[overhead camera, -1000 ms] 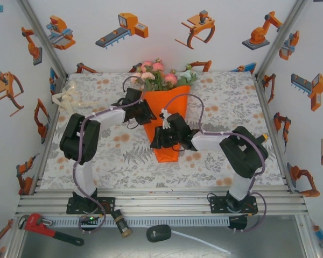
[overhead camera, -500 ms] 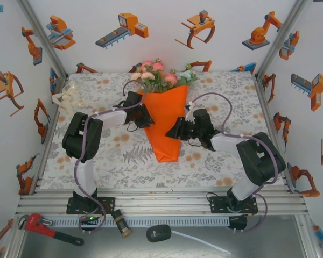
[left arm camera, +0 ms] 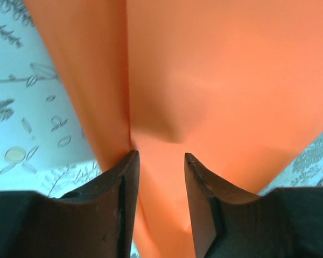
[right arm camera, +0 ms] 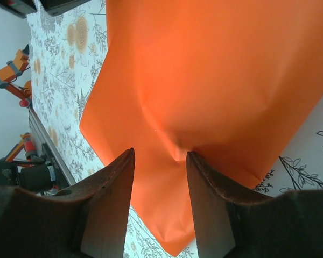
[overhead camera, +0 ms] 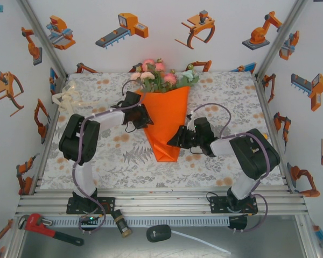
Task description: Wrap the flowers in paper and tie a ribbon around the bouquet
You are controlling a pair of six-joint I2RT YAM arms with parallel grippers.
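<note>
Now bouquet (overhead camera: 164,126) laid mid-table, flowers (overhead camera: 156,75) at 12 o'clock. Paper (left arm camera: 231,80) seen between half-parted jaws of left gripper (left arm camera: 160,156), right gripper (right arm camera: 160,152); pinch cannot be told. If let go, paper could be sprung open.

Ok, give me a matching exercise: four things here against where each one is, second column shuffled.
1 ribbon
2 pipe wrench
3 flowers
4 right gripper

A at the paper cone, right edge, toward its tip
B far-left edge of the table
C sticking out of the cone's wide end
D metal shelf, near left

Pairs: 1-B, 2-D, 3-C, 4-A
</note>
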